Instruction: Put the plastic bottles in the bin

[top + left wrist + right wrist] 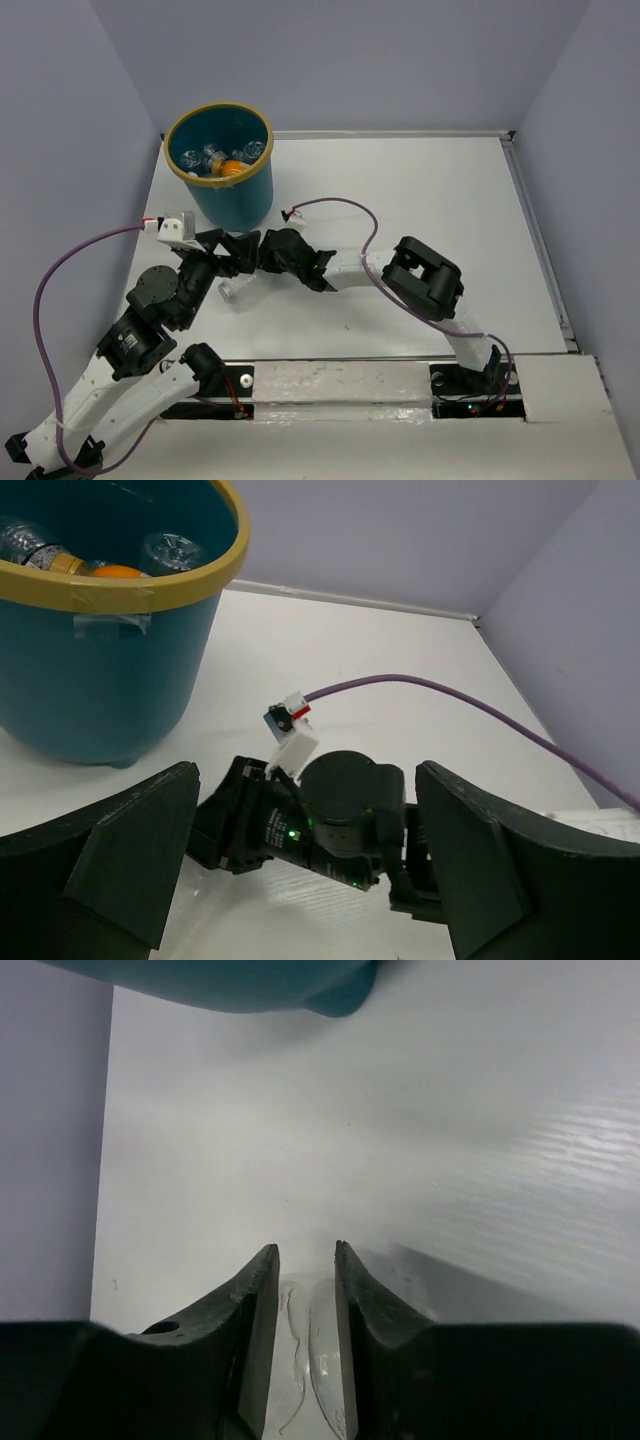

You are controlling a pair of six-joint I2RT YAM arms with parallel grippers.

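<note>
The teal bin (235,195) with a tan rim stands at the back left and holds several bottles (215,160), one of them orange (232,168). It also shows in the left wrist view (90,670). My right gripper (302,1250) is low over the table, shut on a clear plastic bottle (312,1360), just short of the bin's base (230,985). In the top view it (255,260) meets my left gripper (225,245), with a clear bottle (236,288) showing just below them. My left gripper (305,768) is wide open and empty, facing the right arm's wrist (345,800).
A purple cable (450,695) loops from the right wrist over the table. Another purple cable (70,265) runs along the left arm. Walls close off the left, back and right sides. A white ledge (340,385) runs along the near edge by the arm bases.
</note>
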